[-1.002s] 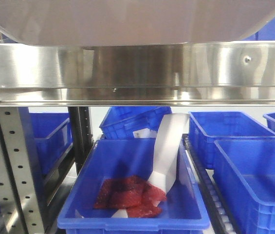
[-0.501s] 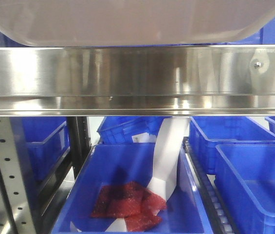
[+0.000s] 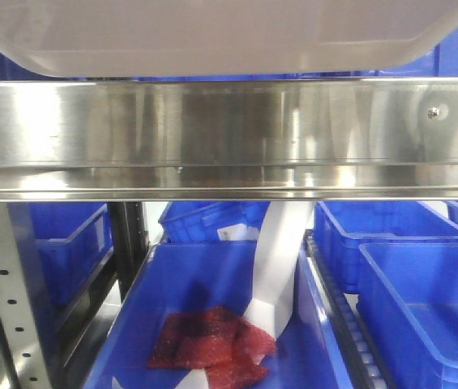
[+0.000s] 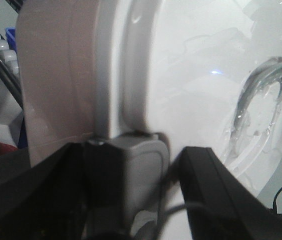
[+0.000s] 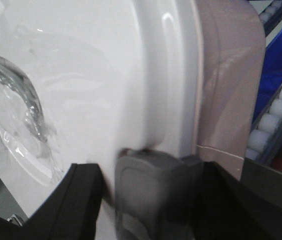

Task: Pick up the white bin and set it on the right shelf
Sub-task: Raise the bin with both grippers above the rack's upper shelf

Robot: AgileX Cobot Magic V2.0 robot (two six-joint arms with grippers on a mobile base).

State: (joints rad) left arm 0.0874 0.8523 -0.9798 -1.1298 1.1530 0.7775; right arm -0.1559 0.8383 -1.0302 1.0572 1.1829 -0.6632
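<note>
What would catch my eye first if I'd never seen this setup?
A big white bin hangs across the top of the front view, just above the shiny steel shelf. Below, a blue crate holds crumpled red material and a white strip. In both wrist views the bin fills the frame.

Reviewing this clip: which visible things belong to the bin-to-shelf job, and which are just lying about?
Job in hand:
white bin
right shelf
left gripper and right gripper, each clamped on the bin's rim

Lying about:
blue crates
red mesh pieces
white strip
</note>
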